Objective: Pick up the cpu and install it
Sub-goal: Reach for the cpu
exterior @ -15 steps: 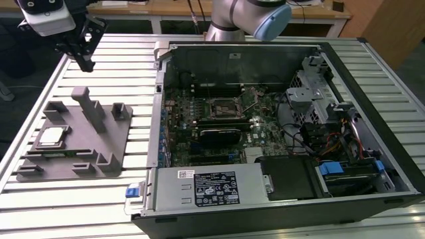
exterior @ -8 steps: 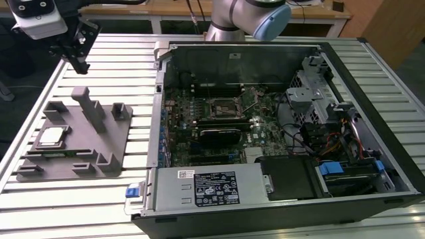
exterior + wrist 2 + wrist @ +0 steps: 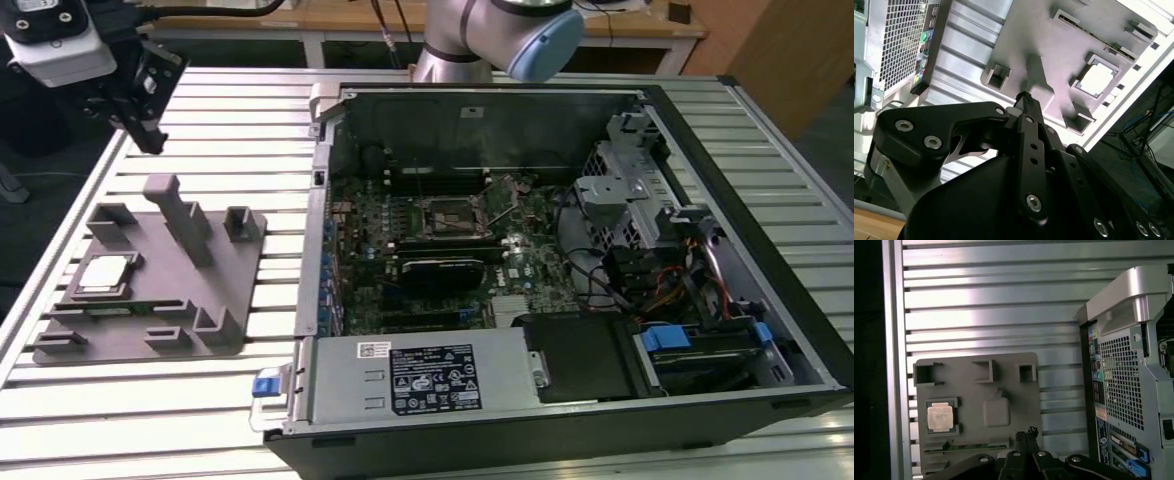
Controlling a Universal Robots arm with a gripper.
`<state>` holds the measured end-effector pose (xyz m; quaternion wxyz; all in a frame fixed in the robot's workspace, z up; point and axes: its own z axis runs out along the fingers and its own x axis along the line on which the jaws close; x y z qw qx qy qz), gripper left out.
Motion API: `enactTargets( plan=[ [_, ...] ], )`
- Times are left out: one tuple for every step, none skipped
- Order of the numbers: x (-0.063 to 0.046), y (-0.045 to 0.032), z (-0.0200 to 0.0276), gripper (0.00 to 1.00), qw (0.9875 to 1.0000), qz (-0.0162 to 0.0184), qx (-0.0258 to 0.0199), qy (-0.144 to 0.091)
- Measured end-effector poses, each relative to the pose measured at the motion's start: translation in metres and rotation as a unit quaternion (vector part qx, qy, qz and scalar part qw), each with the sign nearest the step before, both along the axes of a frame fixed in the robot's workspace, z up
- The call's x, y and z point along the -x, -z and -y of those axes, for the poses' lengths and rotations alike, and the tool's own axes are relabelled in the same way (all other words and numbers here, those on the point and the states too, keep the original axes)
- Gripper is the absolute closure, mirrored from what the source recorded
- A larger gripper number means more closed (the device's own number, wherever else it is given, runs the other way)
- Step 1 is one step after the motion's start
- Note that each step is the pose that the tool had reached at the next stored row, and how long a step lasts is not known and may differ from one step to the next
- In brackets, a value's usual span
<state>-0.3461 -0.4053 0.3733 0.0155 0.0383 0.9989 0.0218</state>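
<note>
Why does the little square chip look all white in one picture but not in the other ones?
In the second wrist view the cpu glares almost blank white, likely because light bounces off its metal top straight at that camera; in the first wrist view it looks duller, with its edges clear, while the table slats shine in bright bands.

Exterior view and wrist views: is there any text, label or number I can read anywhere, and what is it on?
Nothing can be quoted.
The power supply label: rows of print and marks, too small to read.
The white sticker next to it: barcode-like lines, unreadable.
The rear stickers on the case, in the first wrist view: too small to read.
The cpu top: no legible marking.
</note>
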Motion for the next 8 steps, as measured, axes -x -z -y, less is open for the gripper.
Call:
enactTargets(
  plan=[
    [0.002, 0.0007, 0.0, 0.89, 1.0, 0.0, 0.0, 0.0],
    [0.004, 0.0015, 0.0, 0.89, 1.0, 0.0, 0.0, 0.0],
    [0.006, 0.0023, 0.0001, 0.89, 1.0, 0.0, 0.0, 0.0],
    [0.008, 0.0032, 0.0001, 0.89, 1.0, 0.0, 0.0, 0.0],
    [0.01, 0.004, 0.0001, 0.89, 1.0, 0.0, 0.0, 0.0],
    [0.012, 0.0048, 0.0001, 0.89, 1.0, 0.0, 0.0, 0.0],
    [0.014, 0.0056, 0.0001, 0.89, 1.0, 0.0, 0.0, 0.0],
    [0.016, 0.0064, 0.0001, 0.89, 1.0, 0.0, 0.0, 0.0]
  ],
)
